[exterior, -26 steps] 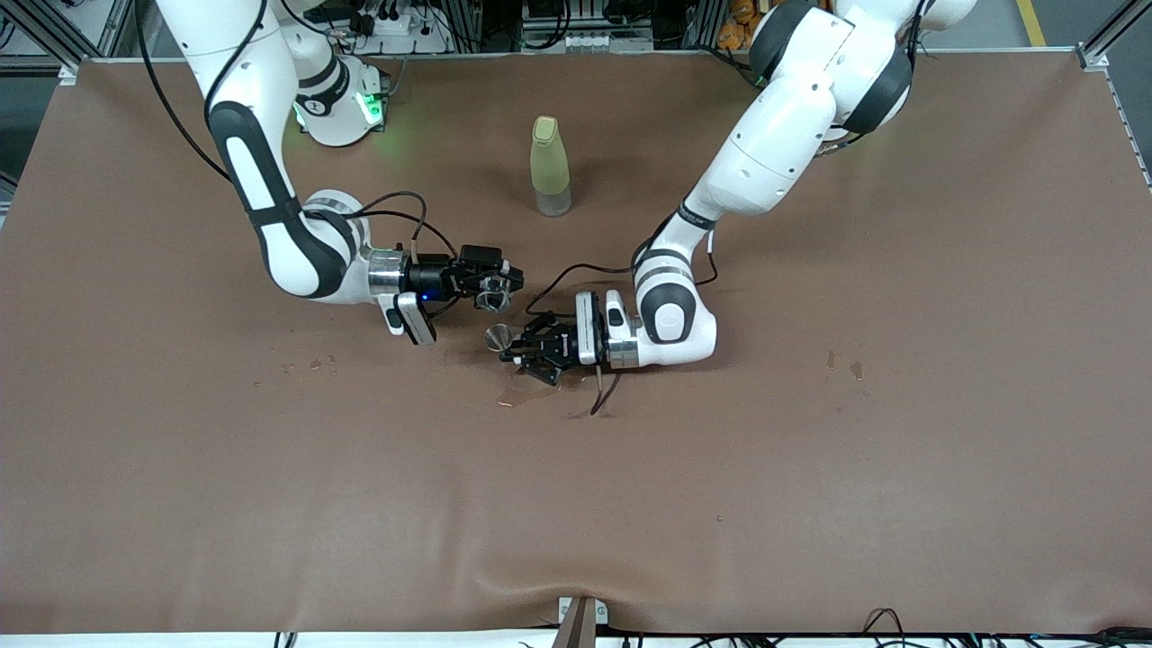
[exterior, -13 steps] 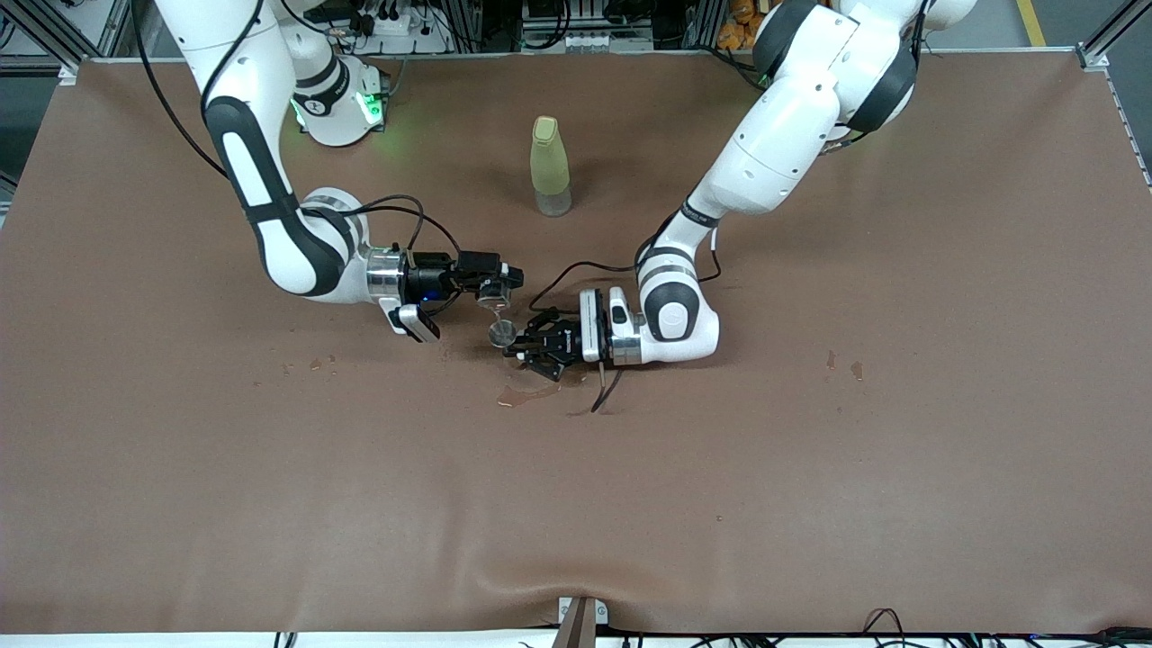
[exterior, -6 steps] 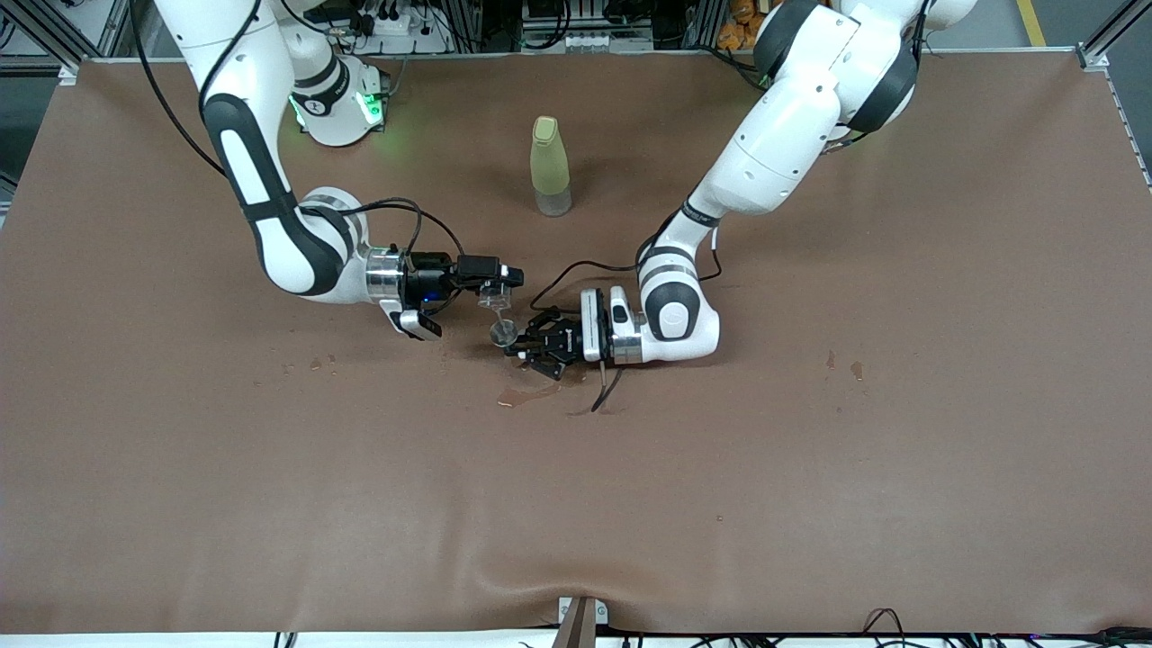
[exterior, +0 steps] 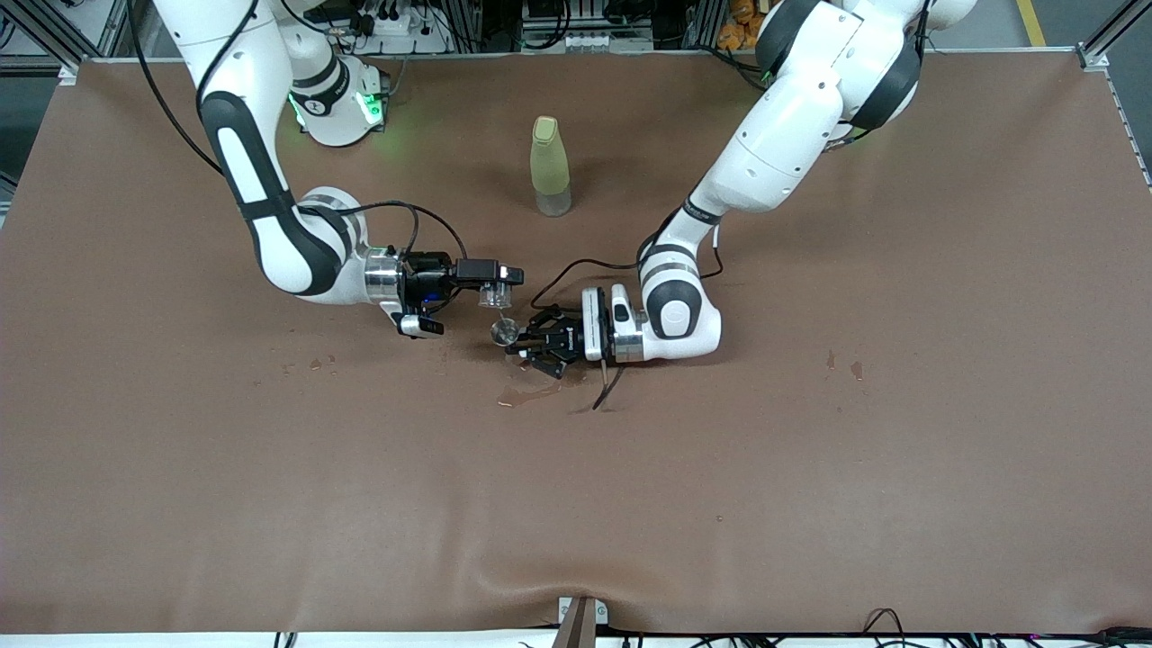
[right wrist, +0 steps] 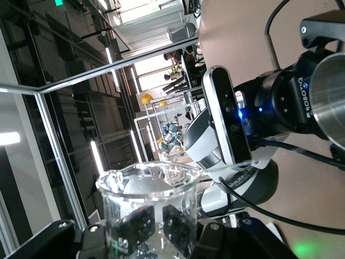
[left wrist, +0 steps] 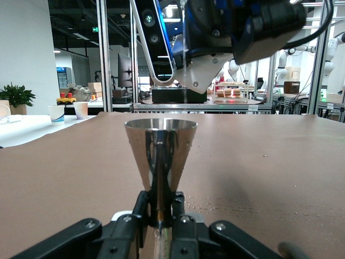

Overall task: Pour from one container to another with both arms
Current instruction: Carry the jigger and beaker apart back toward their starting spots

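My right gripper (exterior: 495,281) is shut on a small clear glass beaker (exterior: 491,293), tipped on its side just above a metal cone-shaped cup (exterior: 502,333). A thin clear line runs from the beaker down to the cup. My left gripper (exterior: 521,343) is shut on the cup's narrow waist and holds it upright just above the table. In the left wrist view the metal cup (left wrist: 160,144) stands between the fingers of the left gripper (left wrist: 160,209), with the right arm's hand above it. In the right wrist view the wet beaker (right wrist: 146,194) sits in the right gripper (right wrist: 155,226), and the metal cup's rim (right wrist: 331,102) is beside it.
A capped yellow-green bottle (exterior: 550,166) stands upright farther from the front camera than both grippers. A wet patch (exterior: 526,393) lies on the brown table cover just nearer the camera than the left gripper. Small drops (exterior: 842,365) mark the cover toward the left arm's end.
The right gripper has rolled the beaker further over. The left gripper and the cup have shifted slightly toward the beaker.
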You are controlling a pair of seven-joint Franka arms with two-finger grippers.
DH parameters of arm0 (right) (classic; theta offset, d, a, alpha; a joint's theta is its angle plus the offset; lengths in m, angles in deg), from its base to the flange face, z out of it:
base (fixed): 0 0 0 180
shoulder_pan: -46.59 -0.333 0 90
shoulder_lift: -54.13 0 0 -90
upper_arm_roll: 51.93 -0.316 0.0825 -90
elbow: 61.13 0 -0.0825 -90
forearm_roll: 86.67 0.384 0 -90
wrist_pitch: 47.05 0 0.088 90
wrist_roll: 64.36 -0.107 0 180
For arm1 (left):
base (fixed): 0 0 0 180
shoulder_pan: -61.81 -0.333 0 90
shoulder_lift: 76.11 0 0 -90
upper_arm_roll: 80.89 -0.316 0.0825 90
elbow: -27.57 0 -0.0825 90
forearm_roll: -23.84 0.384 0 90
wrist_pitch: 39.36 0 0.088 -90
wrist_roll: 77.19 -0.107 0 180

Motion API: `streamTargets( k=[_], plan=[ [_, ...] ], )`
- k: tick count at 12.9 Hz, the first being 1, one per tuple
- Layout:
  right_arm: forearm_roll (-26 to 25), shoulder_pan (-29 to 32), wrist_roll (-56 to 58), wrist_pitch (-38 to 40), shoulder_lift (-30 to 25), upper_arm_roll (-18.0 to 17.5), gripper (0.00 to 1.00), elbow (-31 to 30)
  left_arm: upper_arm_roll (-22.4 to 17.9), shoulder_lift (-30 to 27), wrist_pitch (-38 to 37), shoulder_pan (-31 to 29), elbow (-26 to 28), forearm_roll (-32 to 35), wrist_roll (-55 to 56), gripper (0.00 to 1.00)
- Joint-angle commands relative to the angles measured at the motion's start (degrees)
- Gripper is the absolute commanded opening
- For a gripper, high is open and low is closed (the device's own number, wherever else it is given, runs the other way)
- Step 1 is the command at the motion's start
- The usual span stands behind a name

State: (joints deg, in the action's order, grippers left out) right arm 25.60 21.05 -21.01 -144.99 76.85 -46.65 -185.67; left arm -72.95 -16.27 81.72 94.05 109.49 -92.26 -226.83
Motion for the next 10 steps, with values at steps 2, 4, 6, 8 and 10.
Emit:
streamTargets(
  k=[2, 4, 6, 8, 10],
  plan=[
    [0.9, -0.3, -3.1, 0.3, -1.3, 0.3, 0.0, -0.1, 0.8, -2.4, -0.8, -0.4, 3.2, -1.8, -0.3, 0.0],
    [0.6, -0.3, -2.0, 0.3, -1.4, 0.4, 0.0, 0.0, 1.0, -2.5, -0.8, -0.5, 3.3, -1.8, 0.4, 0.0],
    [0.1, -0.2, 6.6, 0.2, -1.6, 0.5, 0.0, 0.3, 1.1, -2.6, -0.8, -0.5, 3.3, -1.8, 1.4, 0.0],
    [0.1, -0.2, 21.9, -0.1, -1.5, 0.5, 0.0, 0.3, 1.1, -2.6, -0.8, -0.6, 3.3, -1.8, 1.4, 0.0],
    [-0.4, 0.0, 31.7, 0.1, -1.8, 0.9, 0.0, 0.3, 1.0, -2.7, -0.7, -0.9, 3.3, -1.8, 1.5, 0.0]
  ],
)
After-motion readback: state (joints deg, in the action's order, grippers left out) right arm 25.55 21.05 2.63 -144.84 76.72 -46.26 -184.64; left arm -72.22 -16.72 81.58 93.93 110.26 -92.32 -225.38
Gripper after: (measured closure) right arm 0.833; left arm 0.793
